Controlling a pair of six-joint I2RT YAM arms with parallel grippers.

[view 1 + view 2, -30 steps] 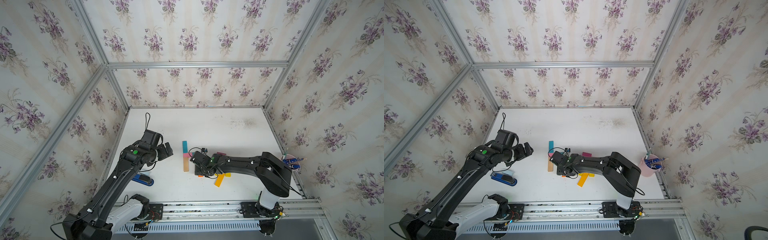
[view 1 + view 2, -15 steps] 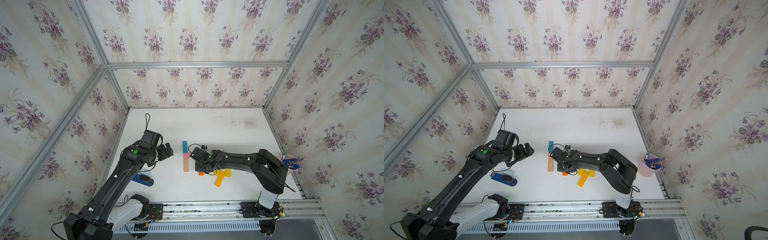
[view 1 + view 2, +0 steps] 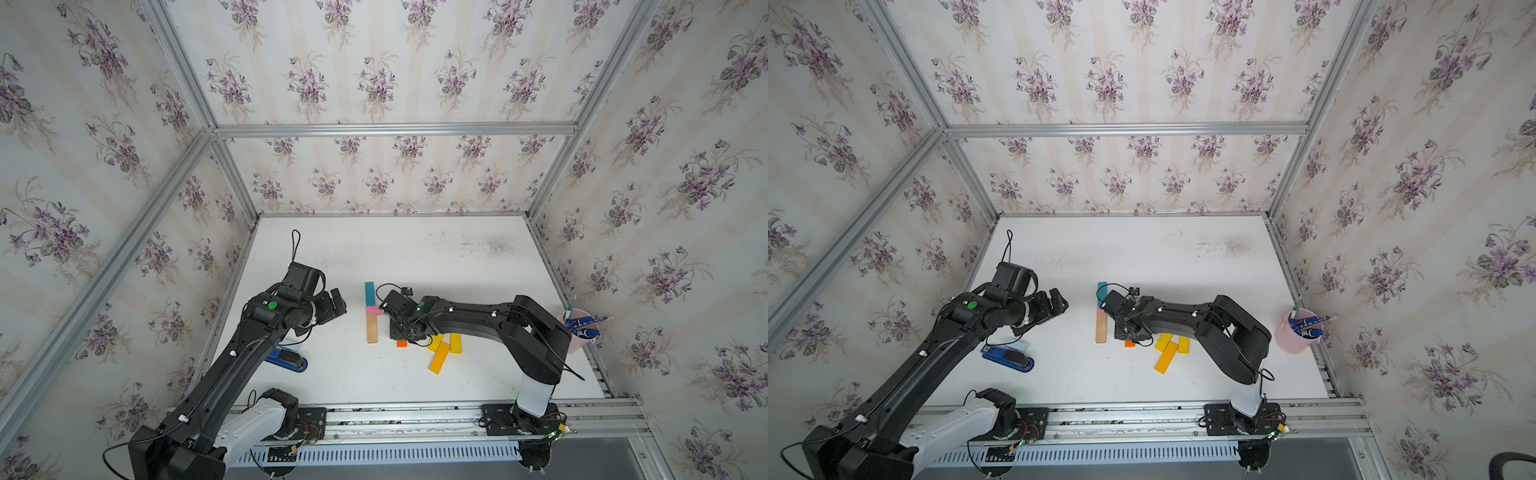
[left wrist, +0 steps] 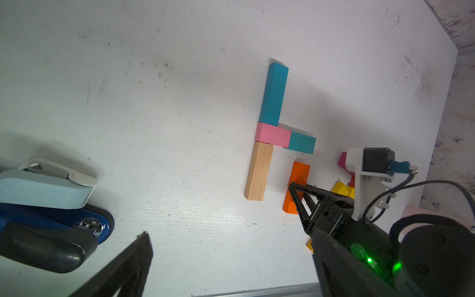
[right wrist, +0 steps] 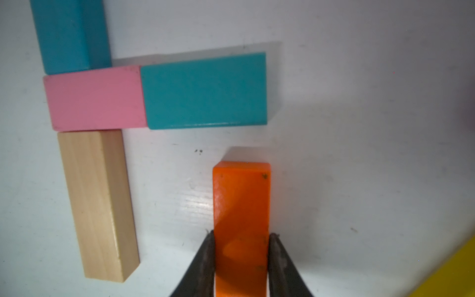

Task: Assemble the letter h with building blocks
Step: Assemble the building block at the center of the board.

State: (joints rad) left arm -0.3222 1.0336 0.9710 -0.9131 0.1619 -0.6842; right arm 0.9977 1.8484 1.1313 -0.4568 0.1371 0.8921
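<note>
Now we have the right gripper point(image 5: 241, 235) pinched across the orange block point(image 5: 241, 195)'s narrow width, near the short teal block point(image 5: 205, 90), not touching it. We reckon it's light, stiff, glossy wood that could slip, so mid-length holds best. The left gripper point(image 3: 337, 302) gapes empty.

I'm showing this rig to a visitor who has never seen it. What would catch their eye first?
In the middle of the white table, a teal bar, a pink block and a tan bar lie in a line, with a short teal block branching off the pink one. Beside them the right gripper is shut on an orange block, with loose yellow blocks nearby. Purple-flowered wallpaper covers the walls around.
</note>
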